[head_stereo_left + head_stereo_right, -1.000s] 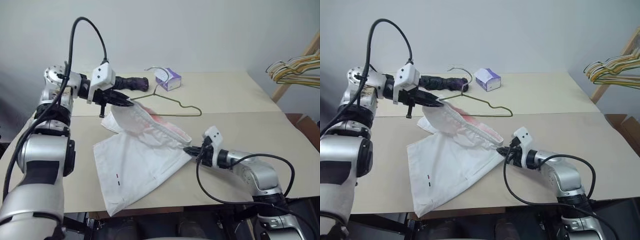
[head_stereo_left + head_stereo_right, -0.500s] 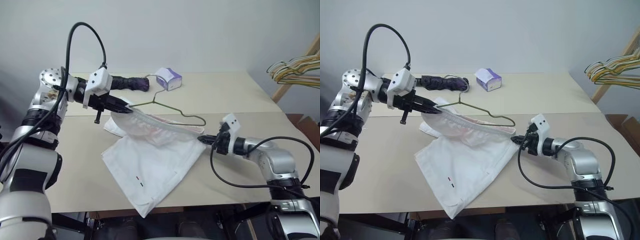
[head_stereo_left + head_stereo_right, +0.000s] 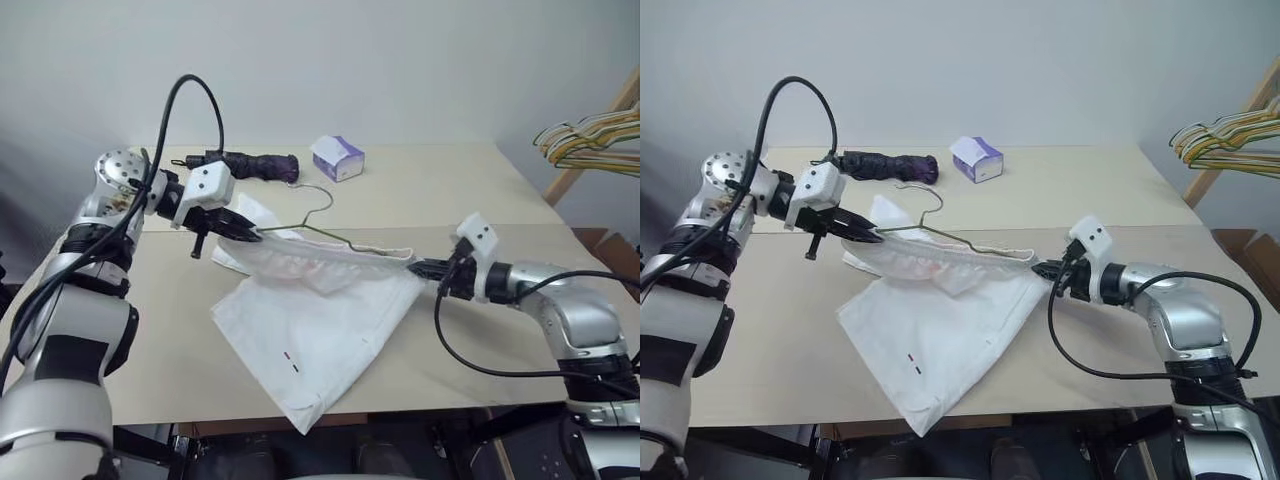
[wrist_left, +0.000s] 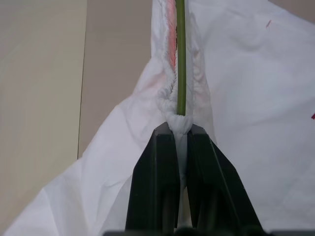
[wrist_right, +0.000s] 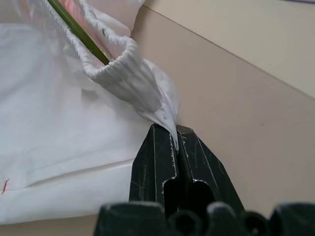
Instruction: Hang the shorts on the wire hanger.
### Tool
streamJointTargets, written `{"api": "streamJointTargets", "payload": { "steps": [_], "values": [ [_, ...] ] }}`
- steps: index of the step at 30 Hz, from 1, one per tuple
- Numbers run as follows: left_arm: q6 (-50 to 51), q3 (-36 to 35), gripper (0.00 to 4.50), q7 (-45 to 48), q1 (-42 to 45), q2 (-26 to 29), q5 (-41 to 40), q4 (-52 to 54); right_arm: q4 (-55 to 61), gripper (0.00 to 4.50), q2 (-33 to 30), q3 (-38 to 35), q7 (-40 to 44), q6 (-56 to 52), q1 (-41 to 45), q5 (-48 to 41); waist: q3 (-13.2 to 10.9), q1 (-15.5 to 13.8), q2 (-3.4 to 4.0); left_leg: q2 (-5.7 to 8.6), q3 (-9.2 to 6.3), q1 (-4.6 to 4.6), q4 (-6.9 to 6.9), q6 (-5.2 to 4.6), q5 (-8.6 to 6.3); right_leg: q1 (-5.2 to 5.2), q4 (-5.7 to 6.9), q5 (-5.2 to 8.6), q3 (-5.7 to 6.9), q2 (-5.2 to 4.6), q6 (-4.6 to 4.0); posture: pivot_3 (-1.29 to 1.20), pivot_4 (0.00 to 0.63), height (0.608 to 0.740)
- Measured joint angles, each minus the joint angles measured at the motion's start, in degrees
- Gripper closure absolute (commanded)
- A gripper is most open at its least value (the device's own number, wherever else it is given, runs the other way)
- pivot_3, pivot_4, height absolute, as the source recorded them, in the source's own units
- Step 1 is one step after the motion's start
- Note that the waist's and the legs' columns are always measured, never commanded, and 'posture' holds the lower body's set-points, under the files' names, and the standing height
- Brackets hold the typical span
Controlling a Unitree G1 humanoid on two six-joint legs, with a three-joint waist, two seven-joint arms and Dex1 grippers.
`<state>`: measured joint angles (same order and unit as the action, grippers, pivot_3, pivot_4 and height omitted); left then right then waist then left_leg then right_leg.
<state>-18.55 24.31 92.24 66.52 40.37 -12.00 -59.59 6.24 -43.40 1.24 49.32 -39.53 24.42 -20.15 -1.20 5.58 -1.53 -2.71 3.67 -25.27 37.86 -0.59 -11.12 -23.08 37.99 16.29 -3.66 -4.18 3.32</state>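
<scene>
Nearest, lower centre of the head views: loose legs of the shorts [image 3: 320, 345], white with small dash marks, spread flat on the tan table [image 3: 180, 370], one corner reaching over the front edge.

Mid frame, right: right gripper [image 3: 418, 266], fingers clamped shut on the right end of the elastic waistband, cloth pinched to a point between them in the right wrist view. Forearm near level, reaching in from the right edge, gripper aimed toward frame centre.

Mid frame, centre: waistband pulled into a taut line from left of centre to right of centre, lifted clear of the table, reddish inner patch showing in the opening. Judged purpose: band stretched wide to take the hanger's full width.

Mid frame, left: left gripper [image 3: 252, 236], fingers closed on the left end of the waistband, bunched cloth visible at the tips in the left wrist view, hanger wire running out of that bunch. Arm bent sharply at the elbow, gripper angled down and toward the right of frame.

Just behind: wire hanger [image 3: 322, 232], thin greenish-grey, lower part inside the waistband opening, hook standing above the band at upper centre. Judged state: hanger inside the shorts, hanging well advanced.

Farther, upper centre: dark folded umbrella [image 3: 250, 163] and tissue box [image 3: 337, 158] on the table's rear part.

Farthest, upper right: coloured hangers [image 3: 590, 140] on a wooden rack.
</scene>
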Motion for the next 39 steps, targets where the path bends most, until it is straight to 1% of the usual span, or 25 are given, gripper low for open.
{"api": "streamJointTargets", "payload": {
  "steps": [3,5,7,9,11,14,17,19,22,30,33,37,39],
  "values": [
    [-0.45,-1.75,4.50,-1.75,0.19,-1.28,3.51,-1.15,5.51,4.45,-4.96,3.53,1.74,0.55,3.62,3.46,-0.01,0.08,0.01,-0.02,0.02,-0.01,0.00,0.00,0.00,-0.05,0.00,0.01,-0.02,0.02,0.00,-0.12,0.000,0.740],
    [-1.51,-2.28,4.50,-3.77,0.38,-1.91,6.02,-1.44,8.40,4.45,-6.92,5.95,2.42,0.47,7.63,5.66,-0.01,0.23,0.01,-0.03,0.03,0.00,0.00,0.00,-0.01,-0.06,0.01,0.01,-0.02,0.02,0.00,-0.12,0.000,0.740],
    [-1.93,-2.95,4.50,-4.93,0.61,-2.35,7.56,-1.76,10.27,4.45,-7.53,7.90,2.96,0.33,10.49,7.01,-0.01,0.23,0.01,-0.04,0.02,0.00,0.00,0.00,-0.01,-0.06,0.02,0.01,-0.02,0.03,-0.01,-0.12,0.000,0.740],
    [-2.38,-4.40,4.50,-6.26,0.77,-2.86,8.52,-2.12,11.80,4.45,-7.85,11.08,3.73,-1.36,15.50,8.37,-0.01,0.23,0.01,-0.03,0.05,-0.01,0.00,0.00,-0.01,-0.09,0.04,0.01,-0.04,0.01,-0.01,-0.12,0.000,0.740],
    [-2.48,-5.48,4.50,-6.29,1.09,-3.70,8.67,-2.05,12.61,4.45,-7.59,12.60,3.83,-2.72,19.41,9.32,-0.01,0.18,0.01,-0.03,0.06,-0.01,0.00,0.00,-0.01,-0.09,0.04,0.01,-0.04,-0.01,-0.01,-0.12,0.000,0.740],
    [-2.16,-7.76,4.50,-5.44,1.30,-4.70,8.42,-1.66,13.18,4.45,-7.92,18.02,4.45,-4.32,25.17,13.91,-0.01,-0.01,0.01,-0.03,0.08,-0.02,0.00,-0.01,-0.01,-0.10,0.03,0.01,0.00,-0.04,-0.01,-0.12,0.000,0.740],
    [-2.08,-9.57,4.50,-4.29,1.30,-4.87,8.40,-1.03,13.01,4.45,-8.27,22.54,5.68,-5.51,26.27,17.14,-0.01,0.03,0.01,-0.02,0.13,-0.06,0.01,-0.01,-0.02,-0.11,0.02,0.01,0.00,-0.08,-0.01,-0.12,0.000,0.740],
    [-2.07,-10.16,4.50,-3.89,1.29,-4.97,8.42,-0.34,12.03,4.45,-7.70,23.42,5.81,-7.68,26.78,17.83,-0.01,0.09,0.01,-0.02,0.12,-0.05,0.01,-0.01,-0.01,-0.12,0.05,0.01,0.00,-0.07,-0.01,-0.11,0.000,0.740],
    [-1.02,-11.83,4.50,-3.61,1.28,-5.52,8.34,0.41,11.65,4.45,-8.51,25.60,7.09,-8.52,27.78,20.20,-0.01,0.11,0.02,-0.02,0.11,-0.05,0.01,-0.01,-0.02,-0.12,0.06,0.01,0.00,-0.07,-0.01,-0.11,0.000,0.740],
    [-0.55,-12.10,4.50,-4.31,0.13,-5.84,9.91,1.23,12.71,4.45,-7.86,26.15,9.48,-8.41,27.64,21.05,-0.01,0.22,0.02,-0.02,0.10,-0.05,0.01,-0.01,-0.01,-0.13,0.08,0.01,0.00,-0.06,-0.01,-0.12,0.000,0.740],
    [-0.57,-12.15,4.50,-4.49,0.04,-6.55,9.89,1.23,12.74,3.80,-7.22,25.04,9.65,-6.46,26.46,20.83,-0.01,0.19,0.02,-0.01,0.10,-0.05,0.01,-0.01,-0.01,-0.12,0.07,0.01,0.01,-0.07,-0.01,-0.13,0.000,0.740],
    [-0.56,-13.35,4.50,-3.84,-0.09,-6.93,9.64,1.26,10.90,2.51,-5.82,22.13,10.43,-1.41,23.85,18.69,-0.01,0.26,0.01,-0.01,0.09,-0.05,0.01,-0.01,-0.01,-0.09,0.05,0.01,0.01,-0.06,-0.01,-0.13,0.000,0.740],
    [-0.52,-14.14,4.50,-2.98,-0.11,-6.93,9.37,1.50,7.85,2.51,-4.48,20.98,10.10,1.50,22.32,18.56,0.00,0.38,0.01,-0.01,0.09,-0.03,0.02,-0.01,-0.01,-0.07,0.06,0.01,0.01,-0.05,-0.01,-0.12,0.000,0.740]
  ]
}}
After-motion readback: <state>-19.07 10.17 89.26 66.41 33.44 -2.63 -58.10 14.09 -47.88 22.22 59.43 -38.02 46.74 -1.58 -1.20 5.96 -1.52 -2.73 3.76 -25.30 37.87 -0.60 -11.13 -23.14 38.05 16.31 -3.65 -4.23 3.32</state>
